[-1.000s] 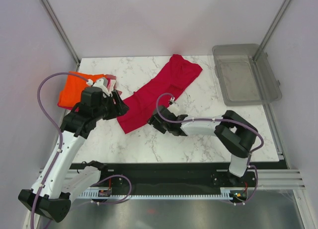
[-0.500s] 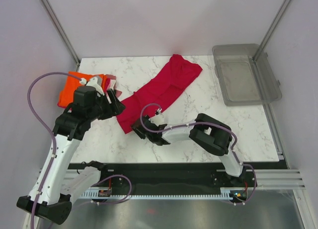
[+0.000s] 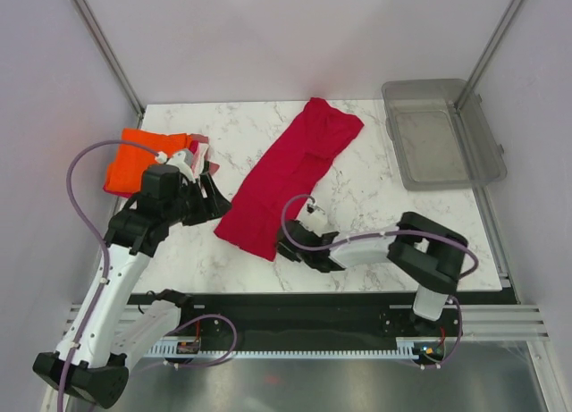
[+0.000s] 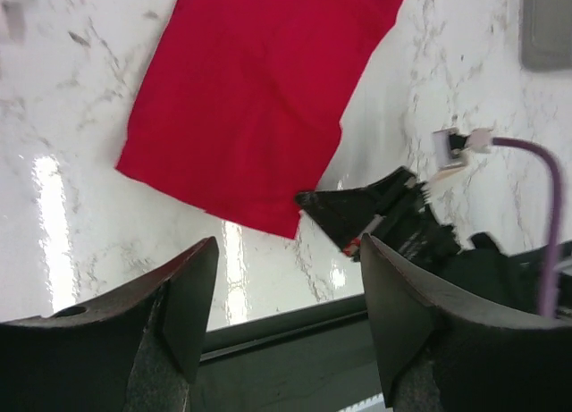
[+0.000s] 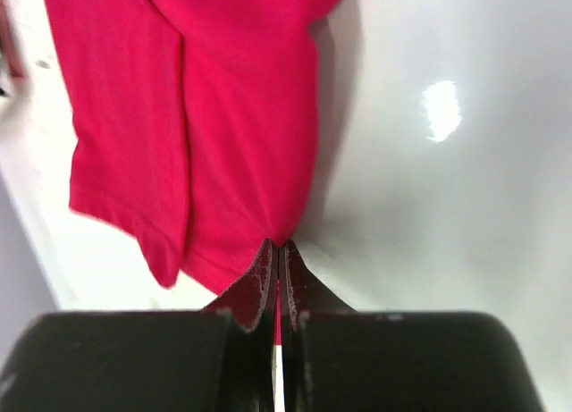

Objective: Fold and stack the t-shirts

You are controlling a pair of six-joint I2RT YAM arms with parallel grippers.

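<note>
One bin right of crimson t-shirt

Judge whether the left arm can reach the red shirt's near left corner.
Probably yes: the left gripper hovers open beside it, nothing between; the right gripper pinches the red shirt's other corner.

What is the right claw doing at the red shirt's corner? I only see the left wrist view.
Observer: The right claw is shut on the crimson shirt at its near corner; cloth shows pinched between its tips.
Operator: Where are the other shirts?
Observer: An orange shirt lies folded at the far left corner of the table.
Operator: And the bin?
Observer: The clear grey bin sits at the far right, apart from both shirts.
</note>
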